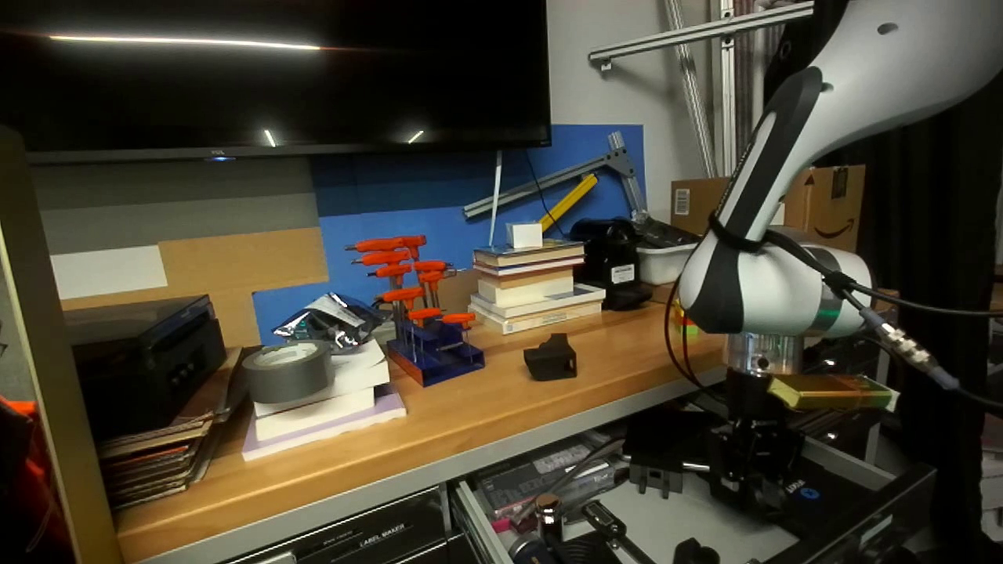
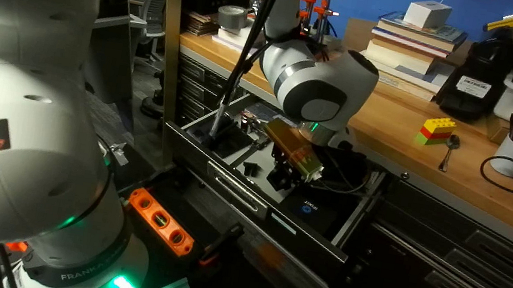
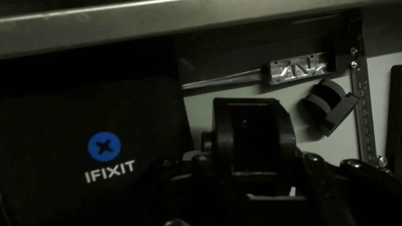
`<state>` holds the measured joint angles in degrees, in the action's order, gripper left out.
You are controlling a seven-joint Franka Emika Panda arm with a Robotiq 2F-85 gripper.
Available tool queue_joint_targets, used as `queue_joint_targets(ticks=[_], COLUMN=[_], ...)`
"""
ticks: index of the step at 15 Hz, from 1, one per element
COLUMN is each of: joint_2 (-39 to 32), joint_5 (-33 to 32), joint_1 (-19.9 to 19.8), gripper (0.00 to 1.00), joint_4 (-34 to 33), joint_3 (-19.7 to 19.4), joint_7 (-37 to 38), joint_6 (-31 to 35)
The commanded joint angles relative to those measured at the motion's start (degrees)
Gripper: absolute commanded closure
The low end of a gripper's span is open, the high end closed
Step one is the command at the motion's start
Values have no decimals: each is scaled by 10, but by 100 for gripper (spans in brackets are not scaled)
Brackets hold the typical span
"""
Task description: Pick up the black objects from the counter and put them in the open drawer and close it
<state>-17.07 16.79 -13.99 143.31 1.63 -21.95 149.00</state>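
Holding one black block in the jaws, with the open drawer beneath them and, away from them, another block on the tabletop.

wrist view dim | screen streaked with glare | base light glowing green

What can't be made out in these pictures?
Block on the counter: hidden behind the arm in an exterior view.
Drawer: partly cut off by the bottom edge in an exterior view.
Contact of gripper and held block: too dark, wrist view.
Label by the books: unreadably small in both exterior views.
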Motion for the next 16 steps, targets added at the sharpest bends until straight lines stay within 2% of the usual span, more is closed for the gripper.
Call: queue_joint_targets(ticks=[1,4,5,6,7,9,12,16], joint_2=[0,-9,-10,-11,-10,-6,17,75], joint_5=[23,25,25,26,28,29,25,8], joint_1=[-1,-1,-1,-2,-3,-3,-1,12], gripper=[75,73,25,24,19,2,0,0], joint_4=[8,6,5,4,4,4,1,-33], joint_3=[8,7,5,5,5,4,0,-9], joint_7=[-5,2,6,6,7,11,17,40], joint_6=[-1,2,3,3,3,5,4,-41])
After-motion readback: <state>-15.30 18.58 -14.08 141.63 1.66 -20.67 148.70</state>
